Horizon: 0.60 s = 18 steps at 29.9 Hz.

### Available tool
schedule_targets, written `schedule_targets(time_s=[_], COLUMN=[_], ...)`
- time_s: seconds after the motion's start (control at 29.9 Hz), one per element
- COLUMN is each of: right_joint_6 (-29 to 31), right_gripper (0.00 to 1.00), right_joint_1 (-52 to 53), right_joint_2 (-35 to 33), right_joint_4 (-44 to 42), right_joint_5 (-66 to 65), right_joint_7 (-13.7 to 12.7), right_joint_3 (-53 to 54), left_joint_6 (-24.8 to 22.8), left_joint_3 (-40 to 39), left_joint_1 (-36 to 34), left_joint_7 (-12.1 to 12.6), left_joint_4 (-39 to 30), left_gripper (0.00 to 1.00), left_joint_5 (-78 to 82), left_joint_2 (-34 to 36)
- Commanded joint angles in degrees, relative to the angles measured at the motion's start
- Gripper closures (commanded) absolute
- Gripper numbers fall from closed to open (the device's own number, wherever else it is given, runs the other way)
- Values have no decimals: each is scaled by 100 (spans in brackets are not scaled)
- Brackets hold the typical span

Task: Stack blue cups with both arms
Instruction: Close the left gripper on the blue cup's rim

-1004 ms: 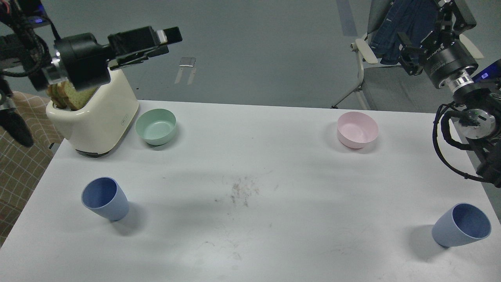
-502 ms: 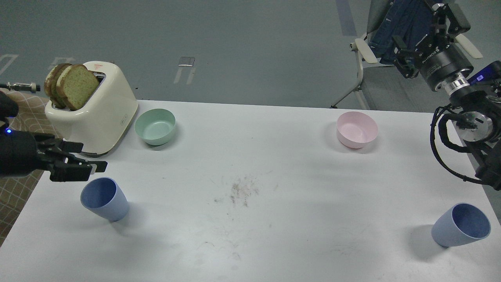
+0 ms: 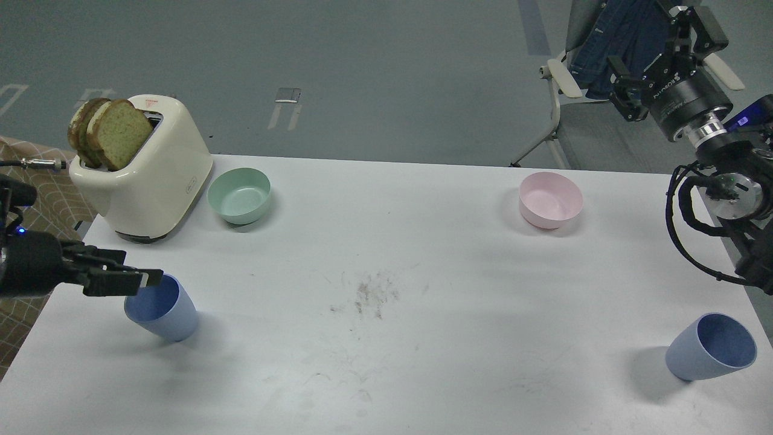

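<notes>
Head view, taking the scuffed grey patch (image 3: 374, 296) at the middle of the white surface (image 3: 423, 374) as the landmark: nearest and far to its right stands one blue cup (image 3: 710, 347), upright with its mouth tipped toward the camera and nothing visible inside. Left of the patch and slightly nearer than it stands the other blue cup (image 3: 161, 307), also showing only its darker blue interior. The left gripper (image 3: 130, 279) reaches in from the left edge and overlaps that cup's upper rim; its jaws lie close together in a flat side view, and I cannot tell whether they are parted or whether they touch the cup. Beyond the patch to the left sits a mint-green bowl (image 3: 239, 195), bare inside, and just left of it a cream toaster (image 3: 145, 175) with two slices of bread (image 3: 110, 132) standing up out of its slots. Beyond the patch to the right sits a pink bowl (image 3: 551, 200), likewise bare inside. Farthest right, off the surface, the right gripper (image 3: 661, 57) is raised in front of a chair (image 3: 564, 84), its jaws spread apart and holding nothing.
</notes>
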Motion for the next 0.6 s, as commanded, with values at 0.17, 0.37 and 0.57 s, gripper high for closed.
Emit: schedule_targets(time_s=[0.17,0.37,0.57], right_joint_6=[0,0,0], right_gripper=[0,0,0], right_joint_1=[8,-36,-71], right_joint_2=[-10,-1,-10], right_joint_4=[-18,-27,-36], right_joint_5=[0,0,0], right_joint_7=[0,0,0], right_joint_3=[4,-5,-5], left_joint_6=[0,0,0], left_joint_3=[74,74,74], left_joint_1=[64,152,222], left_joint_7=[1,1,1], left_joint_4=[502,511,572], left_gripper=[18,18,28], left_joint_5=[61,87,105], left_joint_2=[-293,-345,-468])
